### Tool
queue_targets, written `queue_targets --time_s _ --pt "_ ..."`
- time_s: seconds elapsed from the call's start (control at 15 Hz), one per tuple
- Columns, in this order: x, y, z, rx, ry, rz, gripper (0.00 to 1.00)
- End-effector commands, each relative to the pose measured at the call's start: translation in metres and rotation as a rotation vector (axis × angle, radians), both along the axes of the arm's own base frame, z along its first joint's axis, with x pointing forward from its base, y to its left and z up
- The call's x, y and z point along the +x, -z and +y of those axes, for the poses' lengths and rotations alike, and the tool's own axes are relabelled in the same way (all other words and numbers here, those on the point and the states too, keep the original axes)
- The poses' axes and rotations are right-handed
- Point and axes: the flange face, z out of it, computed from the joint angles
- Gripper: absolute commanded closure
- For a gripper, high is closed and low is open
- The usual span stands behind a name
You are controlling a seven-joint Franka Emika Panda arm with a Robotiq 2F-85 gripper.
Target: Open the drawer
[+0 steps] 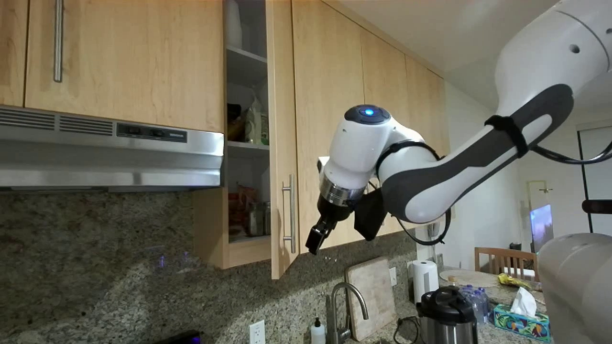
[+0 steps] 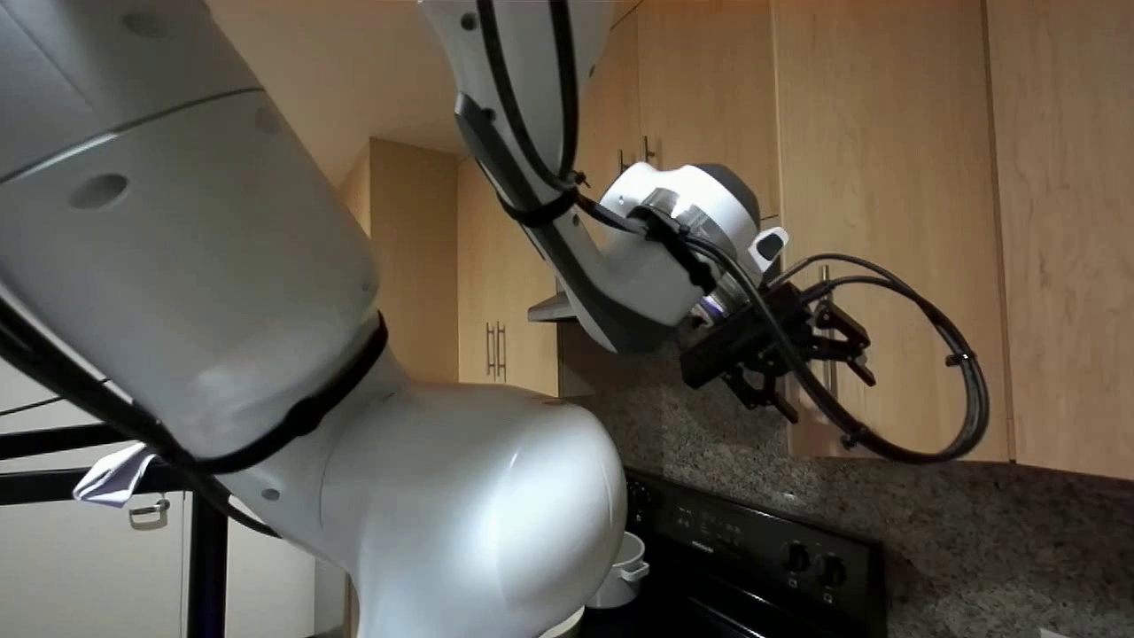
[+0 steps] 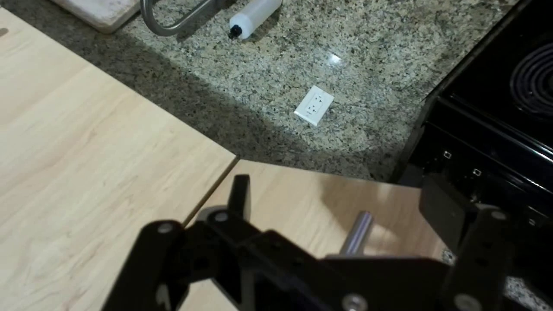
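The drawer, a tall narrow light-wood wall cabinet, has its door (image 1: 282, 119) standing ajar in an exterior view. Shelves with bags and jars (image 1: 258, 217) show inside. Its vertical silver bar handle (image 1: 292, 215) is near the door's bottom. The door also shows in an exterior view (image 2: 886, 195) and the wrist view (image 3: 298, 185). My gripper (image 1: 314, 239) is just beside the handle; it also shows in an exterior view (image 2: 833, 399). In the wrist view my gripper (image 3: 343, 203) is open, with the handle's end (image 3: 357, 233) showing between its spread fingers. No contact is visible; the palm hides the rest of the handle.
A steel range hood (image 1: 110, 162) and a shorter wood door (image 1: 129, 62) are beside the cabinet. Closed cabinet doors (image 1: 330, 95) adjoin it. Below are a faucet (image 1: 354, 291), a cutting board (image 1: 375, 291), a soap bottle (image 1: 318, 332) and a black stove (image 2: 753, 549).
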Motion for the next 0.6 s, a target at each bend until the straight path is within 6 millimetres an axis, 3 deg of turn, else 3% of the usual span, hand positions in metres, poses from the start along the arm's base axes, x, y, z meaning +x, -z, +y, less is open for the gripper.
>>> queue_targets --time_s 0.0,0.2,0.53 --pt "-0.033 -0.032 0.023 -0.018 -0.022 0.011 0.0" --pt "-0.052 -0.058 0.044 -0.028 -0.024 0.004 0.0" --pt "-0.061 -0.084 0.069 0.019 -0.026 -0.002 0.0"
